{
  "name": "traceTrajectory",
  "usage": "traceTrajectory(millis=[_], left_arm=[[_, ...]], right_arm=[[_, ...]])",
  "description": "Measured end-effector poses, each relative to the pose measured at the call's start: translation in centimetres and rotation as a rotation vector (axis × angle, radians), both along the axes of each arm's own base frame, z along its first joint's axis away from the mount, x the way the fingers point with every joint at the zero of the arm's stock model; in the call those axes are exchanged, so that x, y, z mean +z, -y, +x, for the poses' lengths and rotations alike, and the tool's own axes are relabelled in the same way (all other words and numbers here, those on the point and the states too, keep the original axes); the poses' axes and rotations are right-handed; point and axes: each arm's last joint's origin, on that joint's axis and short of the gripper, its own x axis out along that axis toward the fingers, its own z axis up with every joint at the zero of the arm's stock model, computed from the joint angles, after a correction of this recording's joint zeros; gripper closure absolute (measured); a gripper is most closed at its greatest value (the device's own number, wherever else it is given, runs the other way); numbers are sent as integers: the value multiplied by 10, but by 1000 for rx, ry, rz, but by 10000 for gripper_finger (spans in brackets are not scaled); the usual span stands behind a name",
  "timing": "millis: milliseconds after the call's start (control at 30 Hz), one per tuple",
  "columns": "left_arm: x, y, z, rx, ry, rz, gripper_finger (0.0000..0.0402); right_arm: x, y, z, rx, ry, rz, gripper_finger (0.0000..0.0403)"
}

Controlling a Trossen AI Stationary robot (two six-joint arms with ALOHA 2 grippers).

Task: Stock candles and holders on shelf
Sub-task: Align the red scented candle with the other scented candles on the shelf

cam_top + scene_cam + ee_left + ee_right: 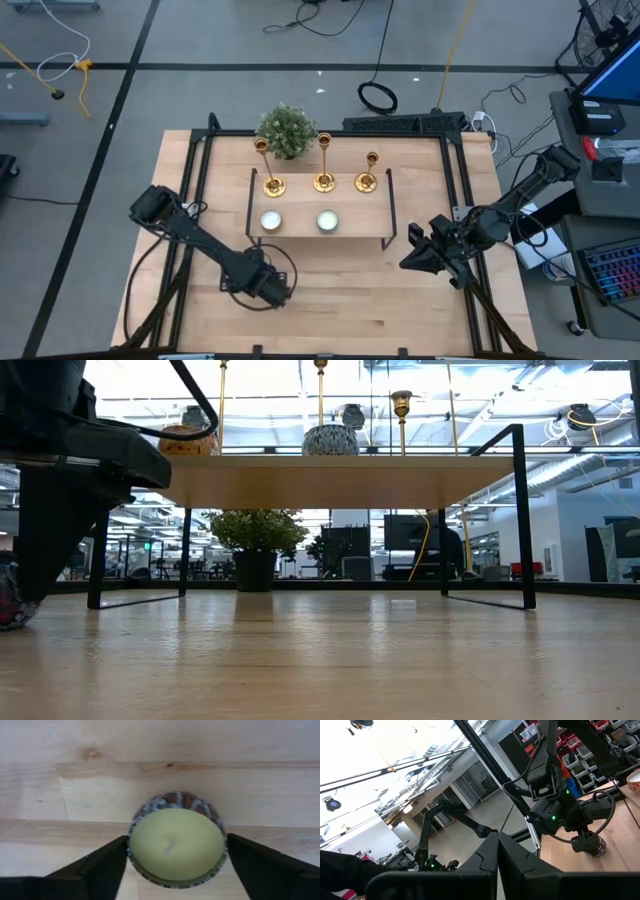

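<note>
Overhead looks straight down; low level; both show shelf (318, 215).

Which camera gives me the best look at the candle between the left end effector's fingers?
The left wrist view: the candle fills it, a finger at each side. In the high view the arm covers it. The low view shows only its edge; the right wrist view shows it small.

The table (330, 290) is light wood, smooth, with dark knots. The shelf (320, 235) is the same pale wood on thin black metal legs. The holders (323, 182) are shiny gold metal. The candle (175, 842) looks waxy and matt.
</note>
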Motion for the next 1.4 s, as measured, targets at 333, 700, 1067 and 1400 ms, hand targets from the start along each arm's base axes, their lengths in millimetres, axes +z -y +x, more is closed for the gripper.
traceTrajectory(millis=[333,700,1067,1400], left_arm=[[1,-4,3,-11,8,-7,125],[14,8,11,-55,45,-88,122],[64,25,51,-112,468,-58,136],[105,22,95,-32,976,19,135]], right_arm=[[0,0,0,2,-3,7,403],[0,0,0,1,-1,1,403],[0,0,0,4,3,0,403],[9,1,-2,7,114,-28,403]])
